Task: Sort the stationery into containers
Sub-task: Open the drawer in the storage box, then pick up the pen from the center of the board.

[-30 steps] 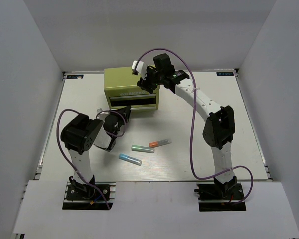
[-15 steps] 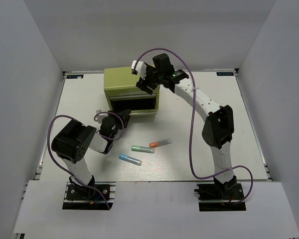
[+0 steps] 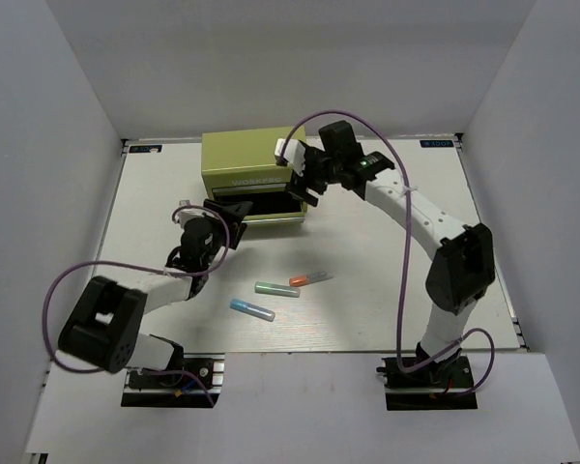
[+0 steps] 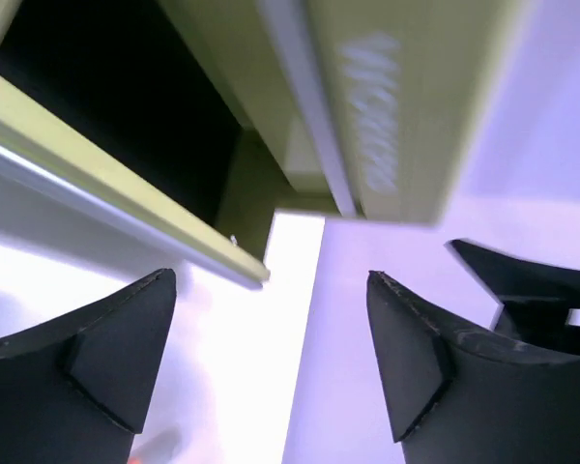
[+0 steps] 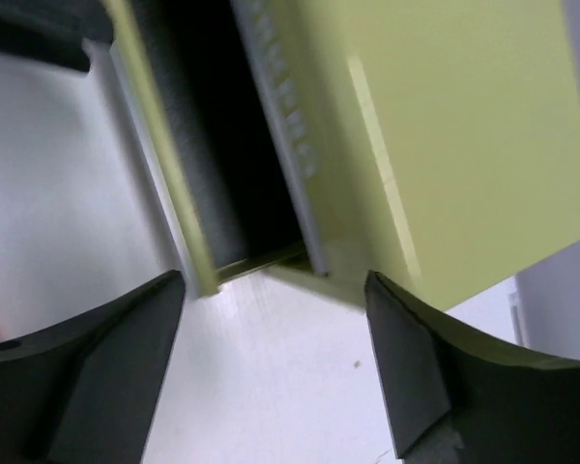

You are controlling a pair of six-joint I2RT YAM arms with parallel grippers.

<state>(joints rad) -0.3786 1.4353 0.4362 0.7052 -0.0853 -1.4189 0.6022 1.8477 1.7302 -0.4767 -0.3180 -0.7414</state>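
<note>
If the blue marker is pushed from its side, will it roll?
Probably yes: the blue marker looks round and lies flat on the table. It seems short and stiff, so it should not bend, and likely weighs little.

Left arm: it now stretches low across the table toward the chest point(image 3: 240, 155); its elbow has dropped toward the near left corner.
Left gripper point(image 3: 228, 210): it has risen a little at the left front corner of the lower drawer point(image 3: 267, 219); its jaws have spread wide.
Right gripper point(image 3: 300, 182): it has shifted from the chest top to the right front corner; its jaws stand a little wider.
Right arm: its elbow sits further right.
</note>
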